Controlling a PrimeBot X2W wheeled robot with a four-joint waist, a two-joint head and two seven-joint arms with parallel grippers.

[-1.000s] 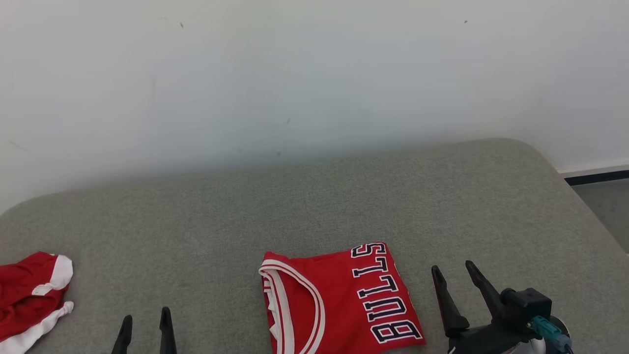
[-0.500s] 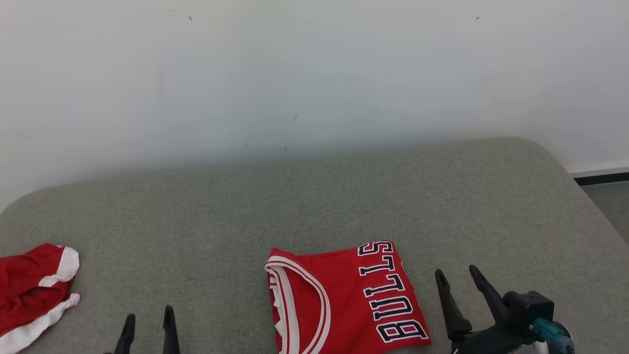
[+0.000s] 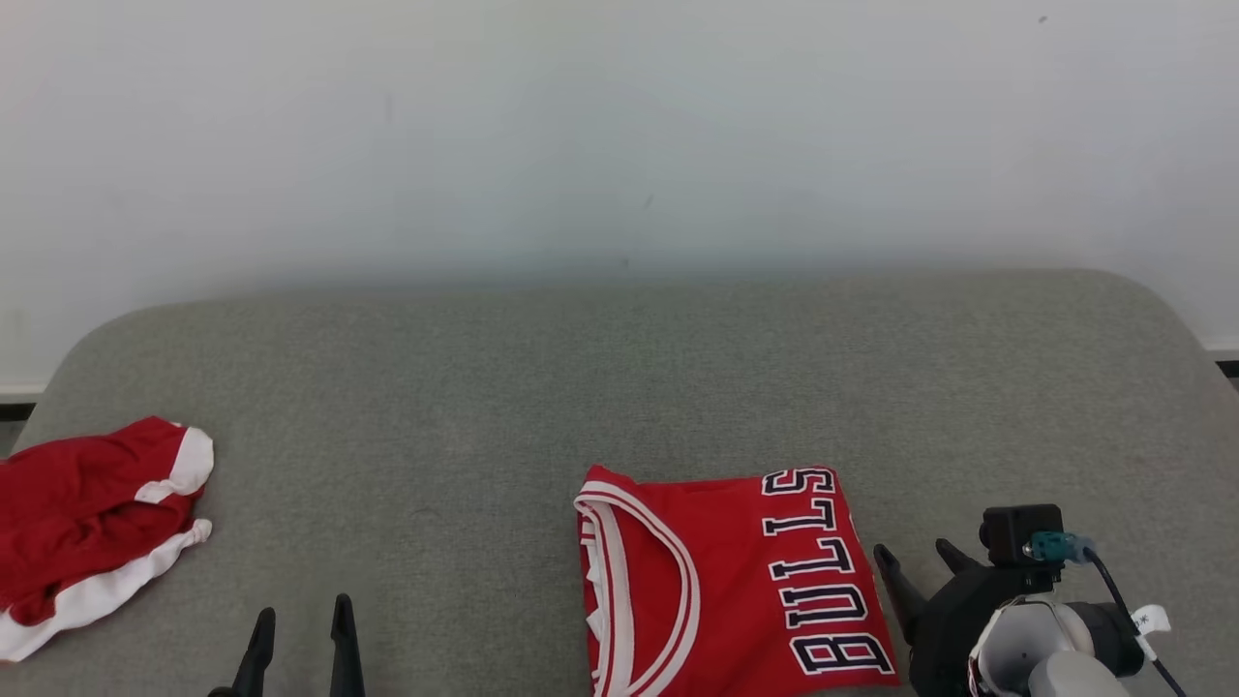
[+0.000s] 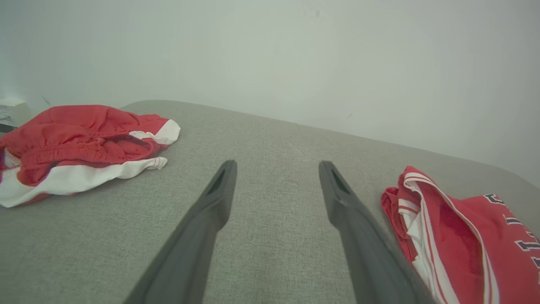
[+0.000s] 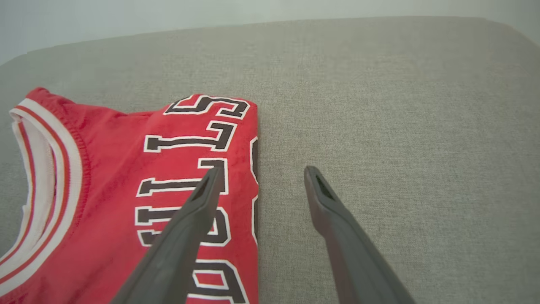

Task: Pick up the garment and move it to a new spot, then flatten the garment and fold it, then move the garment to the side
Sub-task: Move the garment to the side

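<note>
Right claw (image 3: 915,560) and left claw (image 3: 303,620) hang released. The folded red fabric Bulls jersey (image 3: 726,581) lies near-right on the grey padded bench (image 3: 581,387); folding looks done, and only moving it aside seems left.

Left gripper (image 3: 303,608): two slim dark grey fingers (image 4: 209,213), tapered to narrow tips, with a recessed slot cut near each tip. Right gripper (image 3: 911,549): fingers of the same pattern, mounted on a black housing. A black boxy camera block (image 3: 1016,530) is fitted to it, and a teal plug (image 3: 1048,547) with a black cable (image 3: 1123,600) is inserted. A small white tag (image 3: 1150,618) is attached to the cable. The wrist shell (image 3: 1026,658) is finished in rounded white and pale grey.
</note>
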